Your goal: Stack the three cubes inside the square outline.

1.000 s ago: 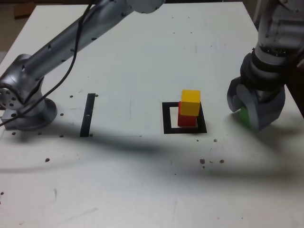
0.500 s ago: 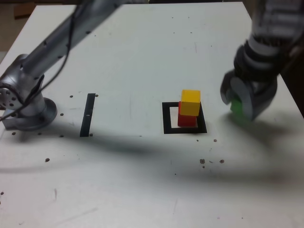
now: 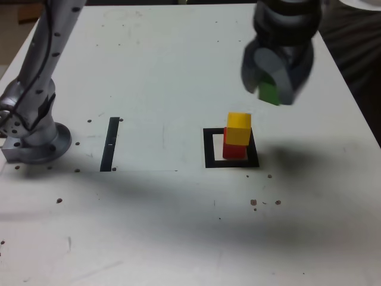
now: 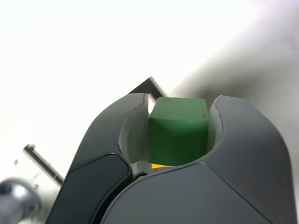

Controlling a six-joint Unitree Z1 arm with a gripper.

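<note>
Green matte cube (image 4: 179, 130), plain-sided, clamped in tool (image 4: 176, 128); yellow cube (image 3: 239, 128) atop red cube (image 3: 234, 151), below tool, inside black square outline (image 3: 211, 163).

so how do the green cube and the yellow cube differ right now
The green cube is gripped between the fingers, up off the table; the yellow cube rests ungripped on the red cube. Both are plain, solid-colour blocks.
</note>
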